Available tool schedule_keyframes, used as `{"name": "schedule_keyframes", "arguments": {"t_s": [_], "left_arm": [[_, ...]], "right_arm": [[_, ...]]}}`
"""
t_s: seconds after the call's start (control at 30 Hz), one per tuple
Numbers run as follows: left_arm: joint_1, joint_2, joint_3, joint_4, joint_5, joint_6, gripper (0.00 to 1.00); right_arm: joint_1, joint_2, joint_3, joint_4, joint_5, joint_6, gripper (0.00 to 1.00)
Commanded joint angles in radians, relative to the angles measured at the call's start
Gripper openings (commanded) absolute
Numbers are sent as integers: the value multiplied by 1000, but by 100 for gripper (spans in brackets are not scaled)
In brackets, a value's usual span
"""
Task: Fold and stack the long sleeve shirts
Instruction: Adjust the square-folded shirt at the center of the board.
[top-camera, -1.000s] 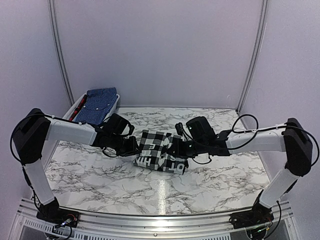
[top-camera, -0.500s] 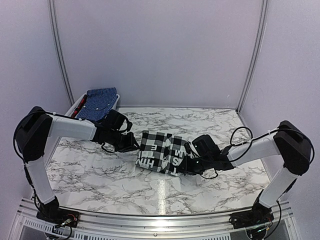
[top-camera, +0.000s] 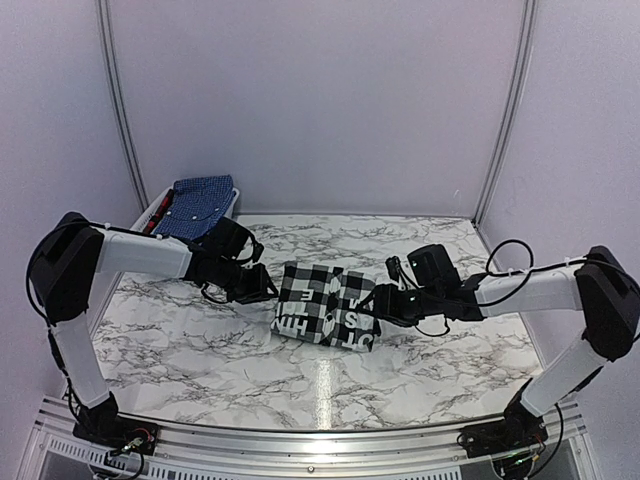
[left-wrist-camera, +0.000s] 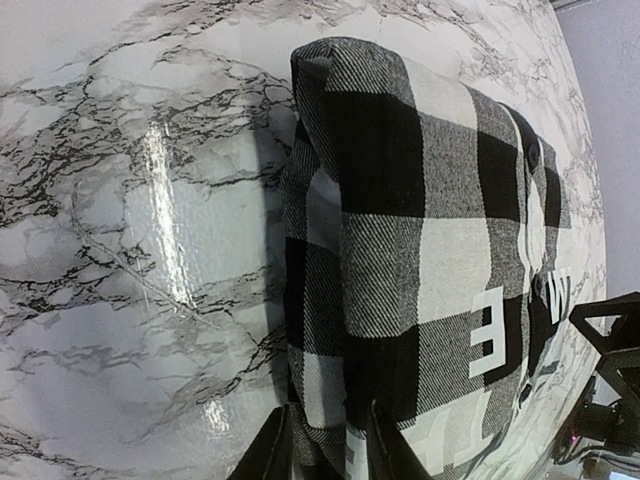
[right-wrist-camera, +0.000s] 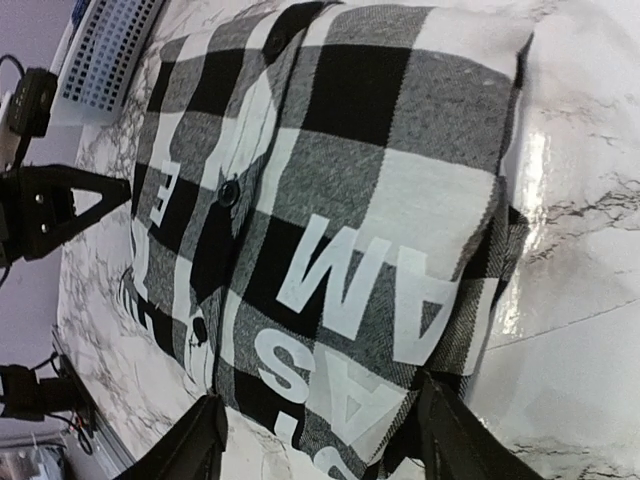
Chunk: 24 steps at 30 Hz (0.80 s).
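Note:
A folded long sleeve shirt (top-camera: 325, 305) with large black-and-white checks and white letters lies in the middle of the marble table (top-camera: 200, 350). My left gripper (top-camera: 268, 287) is at its left edge; in the left wrist view its fingers (left-wrist-camera: 325, 430) stand close together with a fold of the checked shirt (left-wrist-camera: 400, 200) between them. My right gripper (top-camera: 380, 305) is at the right edge. In the right wrist view its jaws (right-wrist-camera: 320, 420) stand wide apart, with the shirt's hem (right-wrist-camera: 340, 230) lying loose between them. A blue fine-print shirt (top-camera: 195, 208) rests in the basket.
The white slotted basket (top-camera: 150, 215) stands at the back left corner, and its wall also shows in the right wrist view (right-wrist-camera: 105, 50). Pale walls close in the table at the back and sides. The left arm's gripper (right-wrist-camera: 50, 210) shows beyond the shirt.
My right gripper has opened wide and moved from the shirt's near right corner up to its right edge. The shirt lies flatter. The left gripper has stayed at the left edge.

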Motion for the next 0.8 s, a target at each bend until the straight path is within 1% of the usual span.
{"name": "schedule_keyframes", "arguments": {"t_s": [0.0,0.1,0.27,0.47,0.57,0.77], "left_arm": [[2,-5,2,-30,-22,25,27],[2,0,6,-32,-19,25,27],[2,2,10,-33,-19,26,27],[-2,-2,17,-36,-16,25,27],[-13,3,29,-36,-15,28,27],[-29,-7,43,-39,-32,23,27]], "right_arm": [[-55,31,-12,47,-61,-53,68],[-86,76,-30,111,-120,-56,69],[-111,152,-42,176,-159,-60,69],[-132,213,-59,217,-173,-62,69],[-131,247,-65,248,-195,-49,68],[-132,259,-77,260,-187,-41,65]]}}
